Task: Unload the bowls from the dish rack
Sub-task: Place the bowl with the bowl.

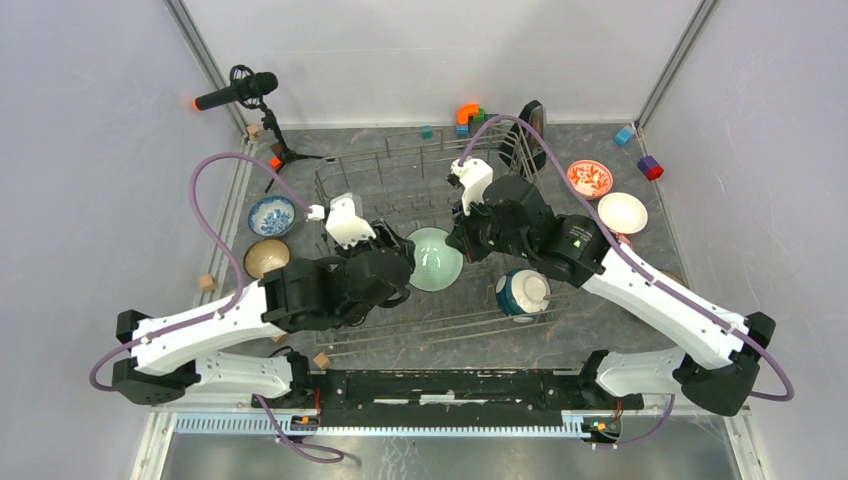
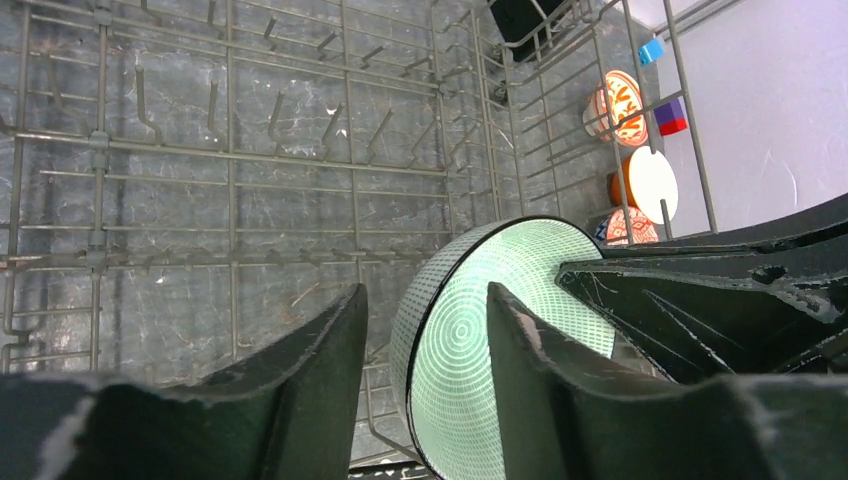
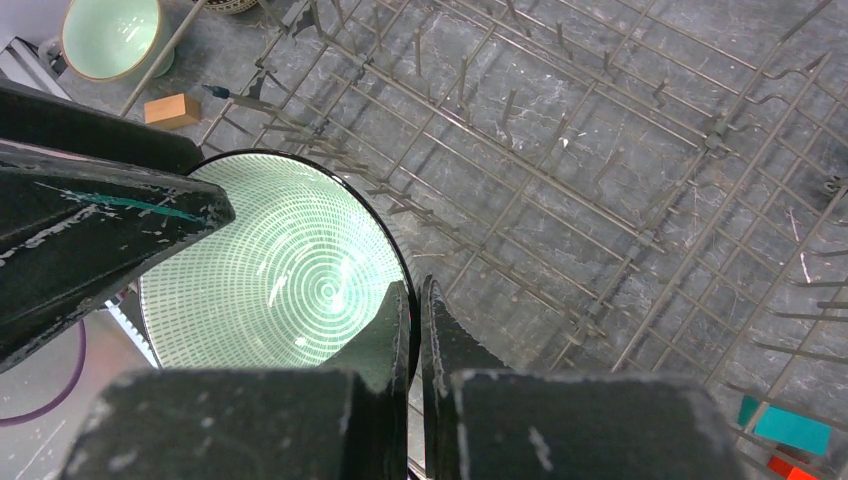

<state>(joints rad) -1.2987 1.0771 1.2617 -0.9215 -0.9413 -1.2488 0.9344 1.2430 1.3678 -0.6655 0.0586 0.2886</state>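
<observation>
Left pincer (image 2: 425, 295) straddles green bowl (image 2: 452, 360)'s rim loosely.

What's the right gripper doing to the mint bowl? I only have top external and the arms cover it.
Observer: Right wrist view shows the right gripper pinched shut on the mint bowl at its rim.
Operator: And the left?
Observer: The left gripper is open, straddling the rim, with a gap outside the wall.
Operator: Is the bowl out of the rack?
Observer: Yes. It's held in the air above the dish rack, with tines well below it.
</observation>
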